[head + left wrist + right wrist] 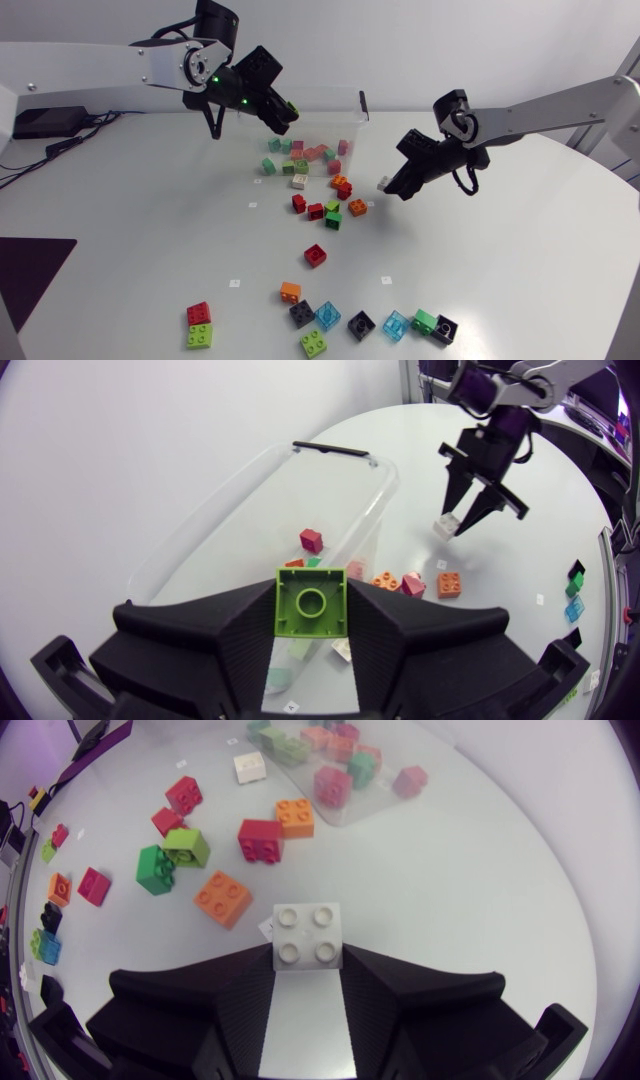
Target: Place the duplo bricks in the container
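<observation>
My left gripper point(311, 612) is shut on a lime green brick point(311, 602), hollow underside facing the camera, held above the clear plastic container point(300, 452). In the head view this gripper point(284, 113) hangs over the container's left part point(352, 112), which holds several pink, green and red bricks. My right gripper point(308, 956) is shut on a white four-stud brick point(308, 937), low over the table to the right of the container. The head view shows that gripper point(390, 186) with the white brick point(383, 185) at its tip. I cannot tell whether the brick touches the table.
Loose bricks lie in front of the container: orange point(357, 208), red point(299, 203), green point(333, 217) and white point(298, 181). A single red one point(315, 254) sits mid-table. Along the front edge lie several more, including black point(361, 324), light blue point(396, 324) and lime point(199, 336).
</observation>
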Controlling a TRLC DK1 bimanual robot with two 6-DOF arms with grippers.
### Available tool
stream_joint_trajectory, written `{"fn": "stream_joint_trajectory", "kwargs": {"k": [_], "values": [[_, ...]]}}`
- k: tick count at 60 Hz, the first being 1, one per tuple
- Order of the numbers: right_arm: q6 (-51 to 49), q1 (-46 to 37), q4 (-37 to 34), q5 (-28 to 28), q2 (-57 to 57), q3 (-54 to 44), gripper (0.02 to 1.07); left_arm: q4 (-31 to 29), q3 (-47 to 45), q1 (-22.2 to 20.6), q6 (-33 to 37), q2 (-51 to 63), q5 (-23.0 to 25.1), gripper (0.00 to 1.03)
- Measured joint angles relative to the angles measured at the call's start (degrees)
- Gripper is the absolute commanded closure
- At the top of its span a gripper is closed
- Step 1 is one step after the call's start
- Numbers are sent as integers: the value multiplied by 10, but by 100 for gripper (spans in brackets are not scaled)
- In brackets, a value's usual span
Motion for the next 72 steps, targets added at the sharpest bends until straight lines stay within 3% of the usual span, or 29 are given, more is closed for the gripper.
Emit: {"fn": "stream_joint_trajectory", "kwargs": {"k": [13, 29, 30, 32, 36, 38, 49, 72], "values": [[34, 48, -5, 0, -94, -12, 79, 5, 78, 14, -31, 65, -26, 78], [94, 86, -28, 0, -111, 17, 79, 15, 144, 34, -73, 103, -41, 76], [100, 88, -29, 0, -111, 23, 79, 16, 146, 35, -75, 106, -42, 73], [108, 92, -31, 1, -111, 33, 79, 18, 148, 36, -82, 109, -47, 56], [123, 100, -31, 4, -111, 50, 79, 20, 150, 36, -89, 116, -54, 13], [131, 104, -31, 5, -111, 60, 79, 20, 150, 36, -90, 118, -56, 5], [168, 130, -36, 25, -111, 118, 79, 26, 137, 37, -92, 107, -56, 5], [222, 156, -55, 62, -9, 278, 79, 78, -51, 85, -74, -79, -42, 5]]}}
